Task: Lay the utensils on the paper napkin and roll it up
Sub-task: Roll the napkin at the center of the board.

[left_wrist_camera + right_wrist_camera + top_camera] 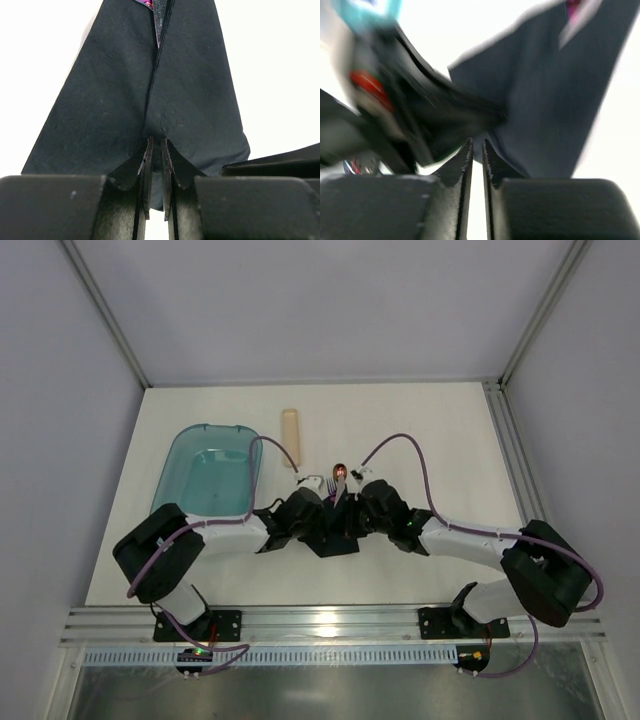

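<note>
The napkin [190,100] was matt, faintly pebbled dark paper; the spoon [340,471] glossy copper metal; the tub [215,480] smooth translucent plastic.

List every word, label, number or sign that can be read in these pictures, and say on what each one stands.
None can be read.
Napkin: plain dark paper, no print.
Tub: no label visible.
Red patch on the dark shape in the right wrist view: too blurred to tell whether it is text.
</note>
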Available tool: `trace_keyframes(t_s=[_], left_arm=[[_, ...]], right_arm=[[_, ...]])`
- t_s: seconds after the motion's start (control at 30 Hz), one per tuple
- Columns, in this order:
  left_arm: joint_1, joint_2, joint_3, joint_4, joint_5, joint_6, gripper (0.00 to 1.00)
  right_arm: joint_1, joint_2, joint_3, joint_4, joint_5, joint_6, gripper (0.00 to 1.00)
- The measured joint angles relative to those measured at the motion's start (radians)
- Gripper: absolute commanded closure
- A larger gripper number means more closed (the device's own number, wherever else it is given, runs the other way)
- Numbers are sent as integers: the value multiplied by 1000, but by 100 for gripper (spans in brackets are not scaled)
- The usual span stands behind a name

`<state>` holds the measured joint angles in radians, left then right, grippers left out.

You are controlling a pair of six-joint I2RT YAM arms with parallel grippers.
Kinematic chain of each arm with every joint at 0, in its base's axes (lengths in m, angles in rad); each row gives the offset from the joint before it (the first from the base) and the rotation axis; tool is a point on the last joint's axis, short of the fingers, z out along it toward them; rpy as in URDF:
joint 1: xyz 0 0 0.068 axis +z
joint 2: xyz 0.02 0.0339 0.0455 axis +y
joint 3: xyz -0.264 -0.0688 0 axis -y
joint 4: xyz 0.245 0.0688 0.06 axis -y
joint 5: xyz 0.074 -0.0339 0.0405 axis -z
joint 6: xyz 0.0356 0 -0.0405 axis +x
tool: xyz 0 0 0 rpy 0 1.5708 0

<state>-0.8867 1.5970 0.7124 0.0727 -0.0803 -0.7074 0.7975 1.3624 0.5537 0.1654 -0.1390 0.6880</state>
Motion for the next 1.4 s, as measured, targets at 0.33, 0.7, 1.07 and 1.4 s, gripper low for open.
trace_keyframes(t_s=[0.33,0.7,1.07,1.4], left_arm=[[4,-2,-35,68,3,-43,85],[6,-6,-61,111,3,-68,85],[6,-6,-61,112,3,-77,85],[6,-6,-62,112,0,-97,86]], right_arm=[[-84,234,332,-43,137,-127,96],[-114,453,486,-87,176,-221,96],[-114,589,606,-146,237,-277,96],[-114,578,608,-181,234,-317,96]])
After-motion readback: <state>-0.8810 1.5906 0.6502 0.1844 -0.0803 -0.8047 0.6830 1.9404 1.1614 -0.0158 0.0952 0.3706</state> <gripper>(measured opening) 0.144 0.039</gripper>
